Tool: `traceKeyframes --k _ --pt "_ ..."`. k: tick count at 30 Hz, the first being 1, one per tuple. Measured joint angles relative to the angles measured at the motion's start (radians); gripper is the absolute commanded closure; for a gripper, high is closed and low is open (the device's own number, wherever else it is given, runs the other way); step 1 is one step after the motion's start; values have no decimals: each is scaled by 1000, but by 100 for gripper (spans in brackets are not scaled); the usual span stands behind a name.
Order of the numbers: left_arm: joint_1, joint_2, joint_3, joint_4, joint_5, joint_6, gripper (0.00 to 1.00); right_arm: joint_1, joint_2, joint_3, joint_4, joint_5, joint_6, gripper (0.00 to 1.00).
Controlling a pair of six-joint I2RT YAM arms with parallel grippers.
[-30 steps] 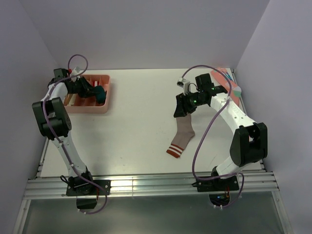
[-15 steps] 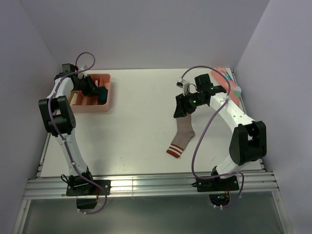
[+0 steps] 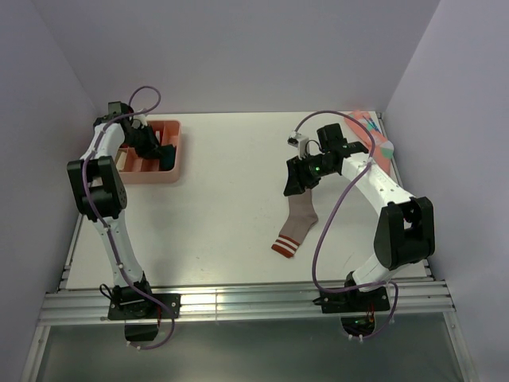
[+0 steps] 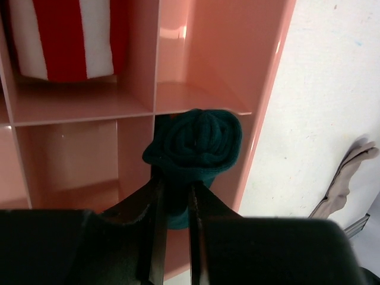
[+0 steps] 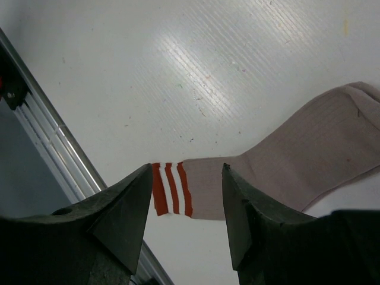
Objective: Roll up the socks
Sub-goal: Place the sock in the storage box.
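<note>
Left gripper (image 4: 175,199), fingers nearly together, pinches a rolled dark green sock (image 4: 199,139) at an edge compartment of the pink plastic divider tray (image 4: 237,53). Right gripper (image 5: 187,196), jaws spread wide and holding nothing, hovers above the flat taupe-brown sock with red-and-white striped cuff (image 5: 285,163) on the white table (image 5: 178,71), mid-right.

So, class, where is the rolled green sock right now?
The green sock sits far left in the top view, in the pink tray, pinched by the left gripper, near the striped roll's compartment.
</note>
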Motion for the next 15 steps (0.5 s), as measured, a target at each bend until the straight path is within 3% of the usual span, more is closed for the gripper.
traceKeyframes --k 15 --pt "-49 33 40 -80 -137 2 100 0 0 -11 1 2 -6 43"
